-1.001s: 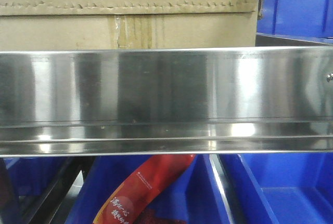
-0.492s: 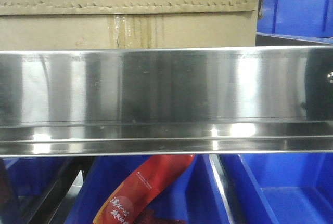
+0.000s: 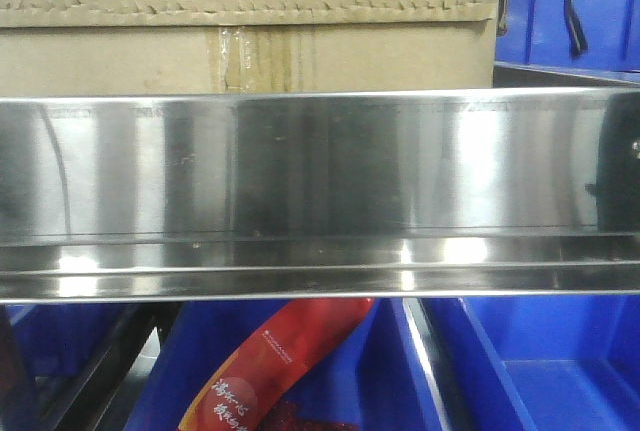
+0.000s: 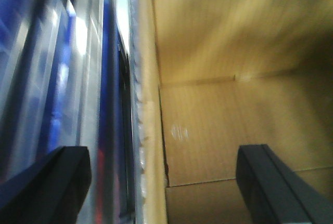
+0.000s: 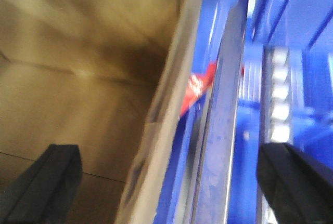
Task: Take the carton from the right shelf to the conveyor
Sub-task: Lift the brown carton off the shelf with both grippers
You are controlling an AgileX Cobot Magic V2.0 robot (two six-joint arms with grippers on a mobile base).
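The large brown corrugated cardboard carton [image 3: 250, 11] sits on the shiny stainless-steel right shelf [image 3: 320, 171], at twelve o'clock in the front view behind the rail. The left gripper [image 4: 164, 164] and right gripper [image 5: 170, 161] each hang with jaws spread wide and empty, straddling a carton edge. This looks like the reach. Next, both must squeeze opposite sides and lift over the rail.
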